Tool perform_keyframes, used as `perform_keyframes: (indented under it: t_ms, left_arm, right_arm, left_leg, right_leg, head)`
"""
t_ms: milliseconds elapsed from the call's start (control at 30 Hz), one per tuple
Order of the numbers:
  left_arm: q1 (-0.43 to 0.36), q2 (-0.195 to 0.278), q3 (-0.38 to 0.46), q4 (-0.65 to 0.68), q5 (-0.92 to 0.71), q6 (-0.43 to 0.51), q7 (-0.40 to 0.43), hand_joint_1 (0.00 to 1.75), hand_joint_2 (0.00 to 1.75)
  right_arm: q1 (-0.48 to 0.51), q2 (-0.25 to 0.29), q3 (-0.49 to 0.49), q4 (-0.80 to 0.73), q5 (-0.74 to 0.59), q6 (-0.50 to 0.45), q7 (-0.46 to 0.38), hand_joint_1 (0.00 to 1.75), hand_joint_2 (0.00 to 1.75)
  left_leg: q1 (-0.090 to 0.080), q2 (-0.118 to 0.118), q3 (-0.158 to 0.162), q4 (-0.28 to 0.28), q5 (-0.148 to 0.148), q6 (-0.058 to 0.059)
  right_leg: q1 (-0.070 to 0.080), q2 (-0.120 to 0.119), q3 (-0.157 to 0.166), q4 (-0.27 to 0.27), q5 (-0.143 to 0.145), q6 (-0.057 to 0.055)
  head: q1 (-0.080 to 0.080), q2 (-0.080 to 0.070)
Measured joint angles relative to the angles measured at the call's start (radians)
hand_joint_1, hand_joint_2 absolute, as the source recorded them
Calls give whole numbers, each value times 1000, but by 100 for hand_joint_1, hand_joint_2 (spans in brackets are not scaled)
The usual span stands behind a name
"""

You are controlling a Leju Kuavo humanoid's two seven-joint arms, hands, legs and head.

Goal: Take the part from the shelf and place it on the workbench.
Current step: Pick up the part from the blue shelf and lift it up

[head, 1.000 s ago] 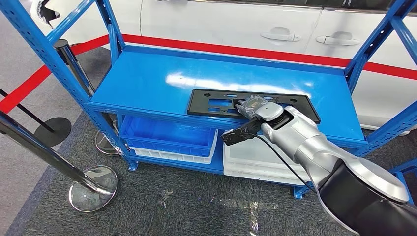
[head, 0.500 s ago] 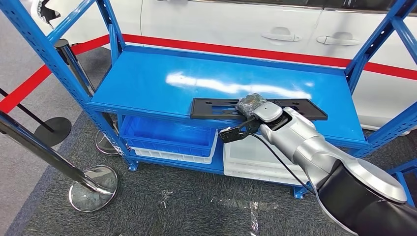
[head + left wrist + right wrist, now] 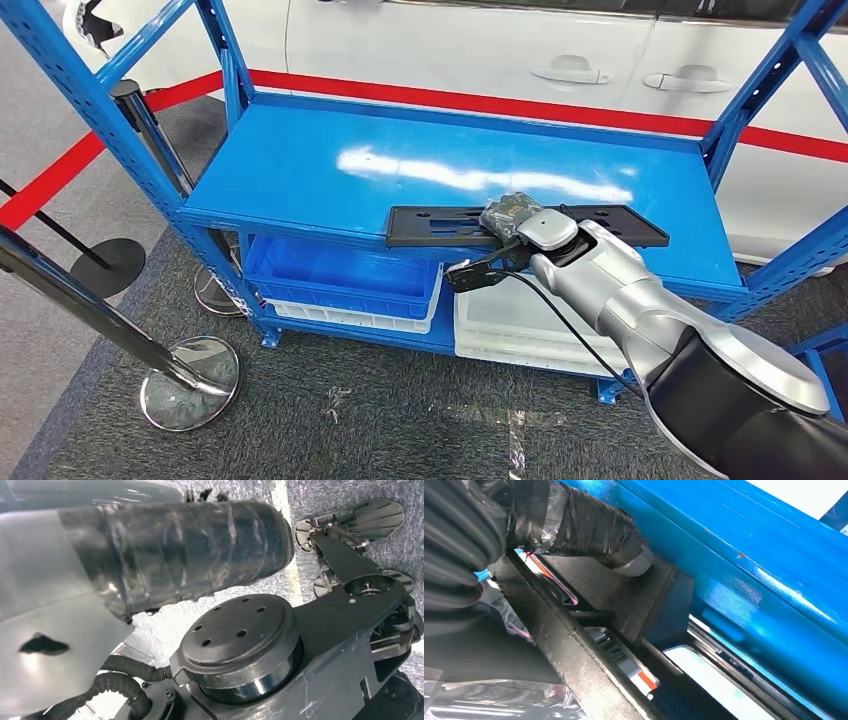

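The part [image 3: 440,224] is a long flat black plate with cut-outs. It is at the front edge of the blue shelf [image 3: 330,170], its face seen from above. My right hand [image 3: 512,218], wrapped in clear film, grips it near its middle, with the silver arm reaching in from the lower right. In the right wrist view the thick thumb [image 3: 594,530] presses on the plate's black face [image 3: 574,645], and the shelf's blue surface [image 3: 749,555] lies behind it. The left wrist view has a thick taped thumb [image 3: 190,550] of my left hand over grey carpet; how its fingers lie is hidden.
Under the top board sit a blue bin [image 3: 340,270] and a white bin [image 3: 520,320]. Blue uprights [image 3: 95,90] frame the shelf. A chrome stanchion base [image 3: 190,382] stands on the carpet at the left. A white car [image 3: 560,50] is behind.
The plate lay flat on the shelf a second ago; my right hand has turned it a little, and it is still at the shelf's front edge.
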Motion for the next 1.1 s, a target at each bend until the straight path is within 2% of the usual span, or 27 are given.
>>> perform_keyframes:
  t_ms: [200, 333, 400, 467, 700, 1100]
  left_arm:
    - [3, 0, 0, -15, 11, 6, -2, 0, 0]
    - [5, 5, 0, -33, 14, 14, -3, 0, 175]
    - [6, 8, 0, -42, 15, 15, -4, 0, 175]
    - [5, 12, 0, -51, 15, 17, -5, 0, 175]
    - [7, 27, 0, -86, 16, 28, 0, 0, 175]
    - [13, 43, 0, -133, 33, 51, 31, 0, 175]
  right_arm:
    - [-1, 0, -12, -2, 5, -144, -31, 175, 175]
    - [-29, 9, -22, -27, 24, -306, -75, 175, 175]
    - [-66, 23, -28, -54, 41, -356, -94, 175, 175]
    - [-112, 39, -35, -92, 56, -360, -103, 175, 175]
    - [-238, 74, -54, -256, 63, -271, -121, 175, 175]
    - [-295, 75, -62, -490, 20, -204, -128, 175, 175]
  left_leg:
    - [0, 0, -1, 0, 0, 0]
    - [0, -1, -2, 0, 0, 0]
    - [0, 0, -2, 0, 0, 0]
    - [0, 0, -2, 0, 0, 0]
    - [1, -1, -2, 0, 1, -1]
    - [1, -1, -2, 0, 1, -1]
  right_leg:
    - [0, 0, 0, 0, 0, 0]
    - [0, 0, -1, 2, 0, 0]
    - [0, 1, -1, 2, 0, 0]
    - [0, 1, -1, 2, 0, 0]
    - [1, 0, -1, 2, -1, -2]
    - [1, 0, -1, 2, -1, -2]
  head:
    - [0, 0]
    - [0, 0]
    - [0, 0]
    - [0, 0]
    - [0, 0]
    - [0, 0]
